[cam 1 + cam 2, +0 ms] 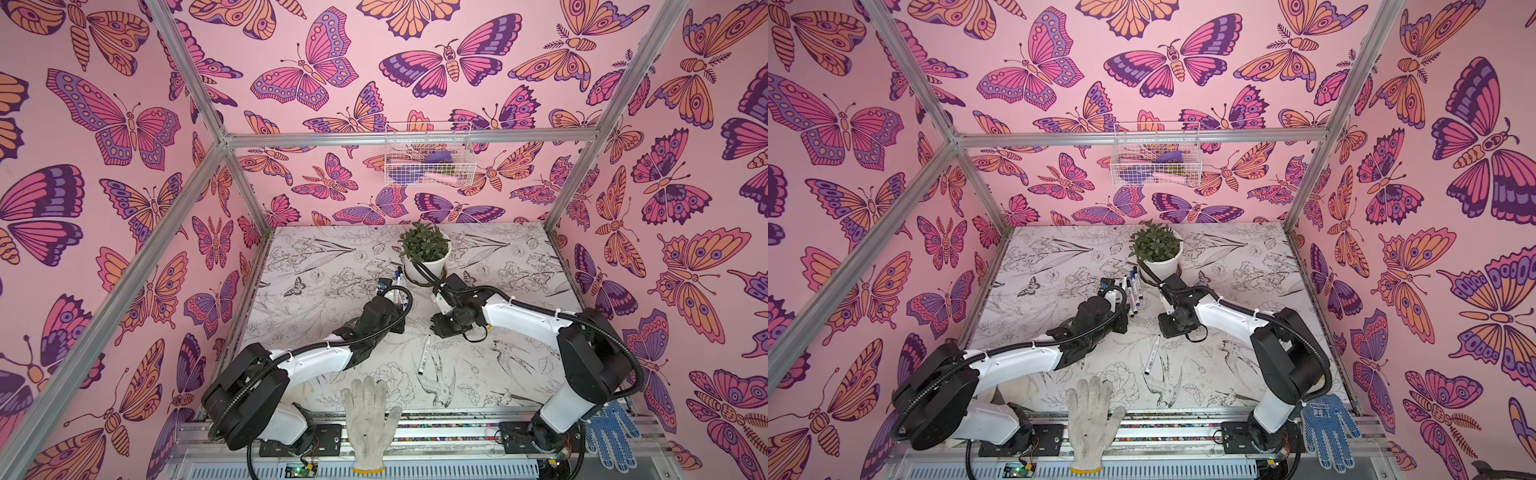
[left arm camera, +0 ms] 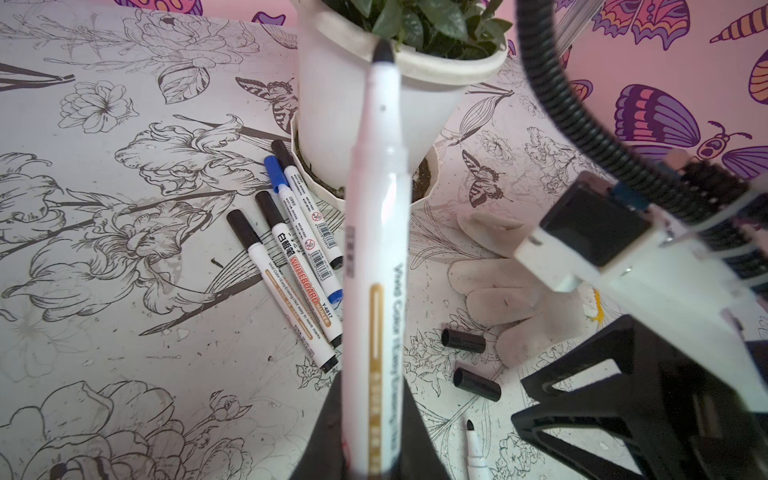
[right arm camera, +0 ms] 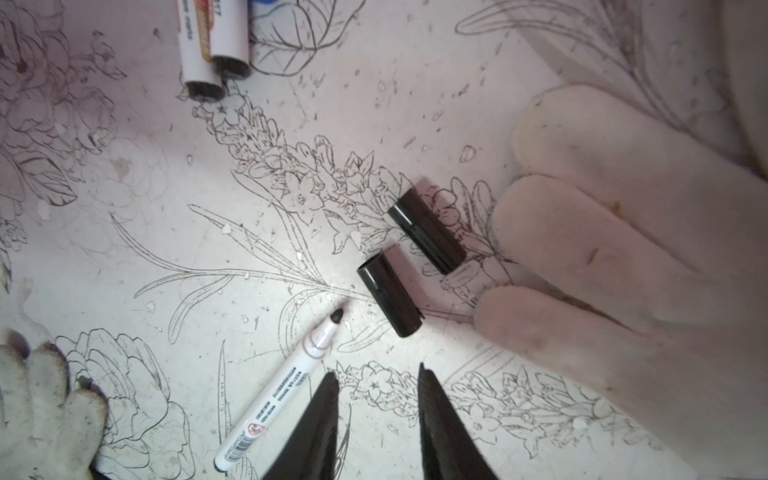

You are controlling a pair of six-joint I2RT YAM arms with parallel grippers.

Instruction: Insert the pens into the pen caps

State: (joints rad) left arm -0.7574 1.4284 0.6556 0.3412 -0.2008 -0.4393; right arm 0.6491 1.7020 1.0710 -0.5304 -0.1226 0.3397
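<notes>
My left gripper (image 2: 374,386) is shut on an uncapped white pen (image 2: 376,232), whose black tip points toward the plant pot. Two loose black pen caps (image 3: 426,230) (image 3: 390,295) lie side by side on the table, just beyond my right gripper (image 3: 377,372). That gripper is open above the table with nothing between its fingers. Another uncapped pen (image 3: 282,390) lies beside its left finger and shows in both top views (image 1: 424,355) (image 1: 1151,353). Several capped pens (image 2: 286,286), black-capped and one blue, lie in a row by the pot.
A potted plant (image 1: 426,253) stands at the back middle. A white glove (image 3: 623,249) lies right beside the caps. Another white glove (image 1: 368,419) and a blue dotted one (image 1: 611,436) hang over the front rail. A wire basket (image 1: 428,153) hangs on the back wall.
</notes>
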